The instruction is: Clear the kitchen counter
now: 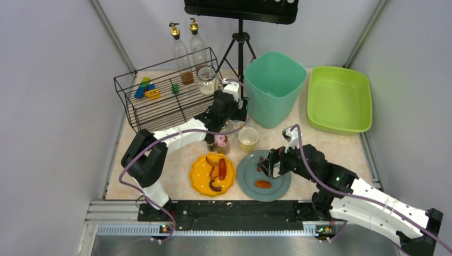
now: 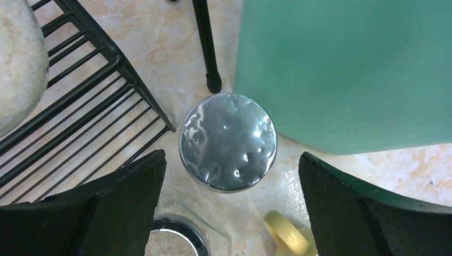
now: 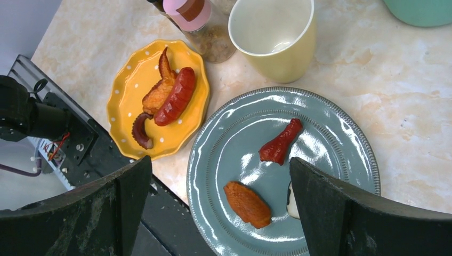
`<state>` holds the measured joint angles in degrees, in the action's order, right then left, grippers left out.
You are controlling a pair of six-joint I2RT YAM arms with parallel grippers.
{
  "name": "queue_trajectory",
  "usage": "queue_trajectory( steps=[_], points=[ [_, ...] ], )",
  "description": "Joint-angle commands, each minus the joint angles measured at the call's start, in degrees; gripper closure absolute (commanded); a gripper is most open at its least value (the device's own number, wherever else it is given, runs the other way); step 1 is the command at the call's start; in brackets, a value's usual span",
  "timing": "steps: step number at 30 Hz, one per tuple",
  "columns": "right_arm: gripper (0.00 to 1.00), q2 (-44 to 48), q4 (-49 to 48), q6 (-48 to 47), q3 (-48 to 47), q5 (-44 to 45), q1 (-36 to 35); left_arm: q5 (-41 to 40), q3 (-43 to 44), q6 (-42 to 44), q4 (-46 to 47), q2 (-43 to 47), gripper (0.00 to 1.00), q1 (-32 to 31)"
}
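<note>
The kitchen counter (image 1: 330, 146) is beige with a marbled pattern. On it stand a yellow plate (image 1: 198, 178) with a sausage (image 3: 176, 96) and other food, and a grey-blue plate (image 3: 330, 138) holding a red piece (image 3: 280, 143) and an orange piece (image 3: 247, 204). A yellow cup (image 1: 248, 139) and a pink-lidded spice jar (image 3: 186, 13) stand behind the plates. My left gripper (image 2: 232, 157) is open above a silver-lidded jar (image 2: 228, 141), between the rack and the teal bin. My right gripper (image 3: 219, 160) hangs open over the grey-blue plate, holding nothing.
A black wire rack (image 1: 165, 98) with small coloured items stands at the back left, with two bottles (image 1: 181, 50) and a glass jar (image 1: 206, 80) in it. A teal bin (image 1: 274, 88), a green tub (image 1: 339, 98) and a tripod (image 1: 240, 48) stand behind.
</note>
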<state>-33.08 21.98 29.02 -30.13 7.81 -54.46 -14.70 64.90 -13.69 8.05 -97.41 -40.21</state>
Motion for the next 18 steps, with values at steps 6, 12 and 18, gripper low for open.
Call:
queue_trajectory(
  steps=[6,12,18],
  points=[
    [0.01,0.5,-3.5,1.0,0.3,-1.5,0.1,-1.2,-0.6,2.2,9.0,-2.6,0.04,-0.3],
    [0.01,1.3,-4.0,1.3,1.3,-1.8,0.1,-0.7,-0.8,2.6,11.4,-3.7,0.09,-0.4],
    [0.01,1.6,-4.1,1.8,1.9,-2.4,0.1,-0.3,-0.9,2.8,12.8,-4.7,0.14,-0.4]
  ],
)
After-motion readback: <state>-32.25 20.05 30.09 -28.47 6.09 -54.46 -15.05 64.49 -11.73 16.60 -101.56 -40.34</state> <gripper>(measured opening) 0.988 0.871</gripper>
